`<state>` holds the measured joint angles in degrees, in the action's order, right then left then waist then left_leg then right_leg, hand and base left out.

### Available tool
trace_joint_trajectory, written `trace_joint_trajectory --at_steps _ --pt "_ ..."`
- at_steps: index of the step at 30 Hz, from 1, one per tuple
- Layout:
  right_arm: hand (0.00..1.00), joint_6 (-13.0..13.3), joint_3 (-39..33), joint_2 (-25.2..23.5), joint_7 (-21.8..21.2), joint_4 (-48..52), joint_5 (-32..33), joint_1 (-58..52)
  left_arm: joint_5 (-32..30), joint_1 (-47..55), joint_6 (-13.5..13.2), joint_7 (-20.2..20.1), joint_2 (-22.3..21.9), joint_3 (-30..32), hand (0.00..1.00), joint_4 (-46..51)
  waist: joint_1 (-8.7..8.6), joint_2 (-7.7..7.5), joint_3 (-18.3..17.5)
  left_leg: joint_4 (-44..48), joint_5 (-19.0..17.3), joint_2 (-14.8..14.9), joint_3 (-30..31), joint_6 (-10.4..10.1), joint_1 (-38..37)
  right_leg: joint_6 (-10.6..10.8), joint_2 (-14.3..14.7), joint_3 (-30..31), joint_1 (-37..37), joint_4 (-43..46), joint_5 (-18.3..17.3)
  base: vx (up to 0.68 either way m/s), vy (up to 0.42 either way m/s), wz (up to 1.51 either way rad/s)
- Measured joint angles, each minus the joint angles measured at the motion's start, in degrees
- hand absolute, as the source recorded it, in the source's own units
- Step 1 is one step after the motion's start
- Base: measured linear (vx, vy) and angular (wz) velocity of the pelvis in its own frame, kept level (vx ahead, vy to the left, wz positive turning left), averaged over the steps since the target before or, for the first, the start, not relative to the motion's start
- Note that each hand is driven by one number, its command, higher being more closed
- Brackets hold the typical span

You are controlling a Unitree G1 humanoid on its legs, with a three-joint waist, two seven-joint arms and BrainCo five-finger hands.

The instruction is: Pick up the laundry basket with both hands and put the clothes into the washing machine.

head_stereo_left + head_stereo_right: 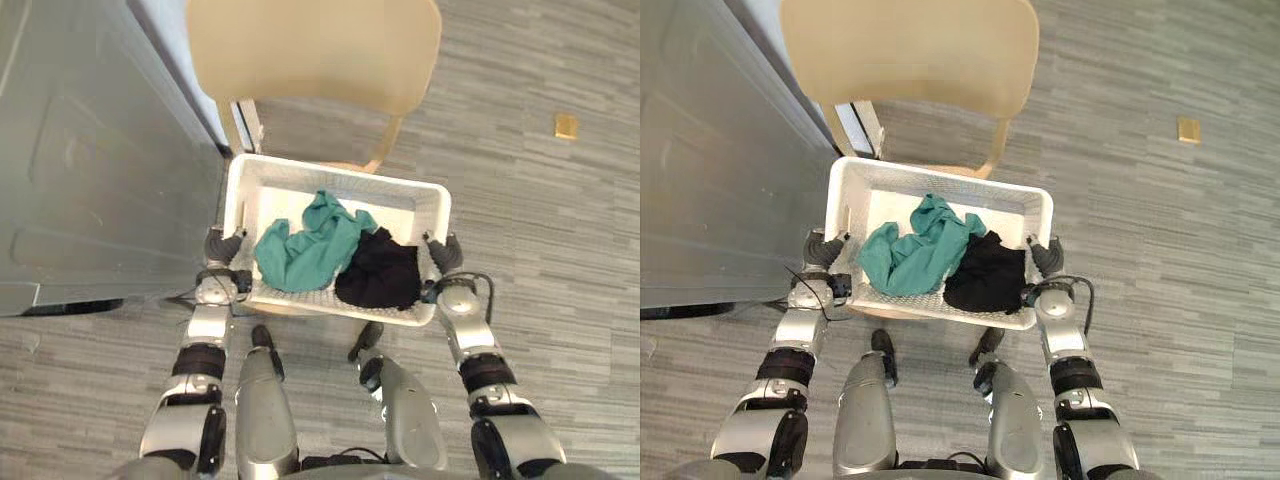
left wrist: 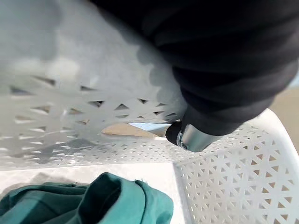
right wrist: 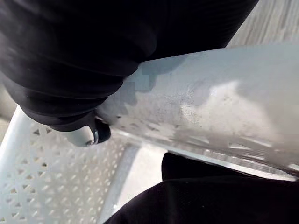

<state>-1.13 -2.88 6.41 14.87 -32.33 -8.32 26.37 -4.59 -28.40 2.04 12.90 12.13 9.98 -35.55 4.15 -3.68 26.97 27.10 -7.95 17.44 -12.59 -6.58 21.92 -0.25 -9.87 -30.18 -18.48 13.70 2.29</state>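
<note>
A white perforated laundry basket (image 1: 335, 173) sits over the seat of a tan chair (image 1: 310, 50), right in front of me. Inside lie a teal garment (image 1: 305, 245) on the left and a black garment (image 1: 380, 272) on the right. My left hand (image 1: 222, 245) grips the basket's left rim and my right hand (image 1: 443, 253) grips its right rim. In the left wrist view a finger (image 2: 191, 137) hooks over the rim into the basket above the teal garment (image 2: 93, 203). In the right wrist view a fingertip (image 3: 96, 134) curls inside the wall beside the black garment (image 3: 210, 196).
A large grey metal panel (image 1: 100, 150) fills the left side, close to the basket's left edge. Grey plank floor spreads to the right, with a small yellow object (image 1: 566, 125) lying on it.
</note>
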Motion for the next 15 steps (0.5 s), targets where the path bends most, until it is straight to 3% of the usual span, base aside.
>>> trace_joint_trajectory --at_steps 8,11,12,15 --pt "1.00 0.99 2.45 -0.37 1.23 -1.84 1.62 3.38 -1.92 -5.96 1.32 -0.02 2.90 0.98 1.00 -3.65 1.28 -0.69 0.61 -3.33 2.13 0.47 1.52 -0.94 1.76 -0.90 1.90 -1.15 -0.95 -4.28 2.66 -0.04 -0.035 0.02" --pt "1.00 1.13 2.43 -0.43 1.75 -3.66 2.23 4.10 -4.42 -6.75 1.15 -0.02 3.36 0.97 1.00 -1.77 1.34 -1.72 1.19 -4.71 2.49 0.35 1.70 -1.58 2.63 -0.64 2.25 -1.32 -2.01 -5.45 3.30 -0.12 -0.015 -0.03" --pt "0.00 1.12 2.40 -0.50 1.96 -4.54 2.21 4.45 -5.24 -6.83 1.15 -0.02 3.56 0.96 0.00 -1.14 1.11 -1.97 1.31 -4.96 2.54 0.35 1.86 -1.68 3.06 -0.46 2.45 -1.47 -2.13 -6.08 3.78 -0.13 -0.028 -0.03" --pt "0.00 0.78 2.02 -0.74 2.54 -4.68 2.23 4.47 -5.24 -7.00 1.09 0.33 3.57 0.97 0.00 0.65 1.17 -2.58 1.62 -5.02 2.60 0.32 2.34 -1.81 4.04 -0.28 2.64 -2.07 -2.67 -6.76 4.44 -0.07 -0.013 0.01"
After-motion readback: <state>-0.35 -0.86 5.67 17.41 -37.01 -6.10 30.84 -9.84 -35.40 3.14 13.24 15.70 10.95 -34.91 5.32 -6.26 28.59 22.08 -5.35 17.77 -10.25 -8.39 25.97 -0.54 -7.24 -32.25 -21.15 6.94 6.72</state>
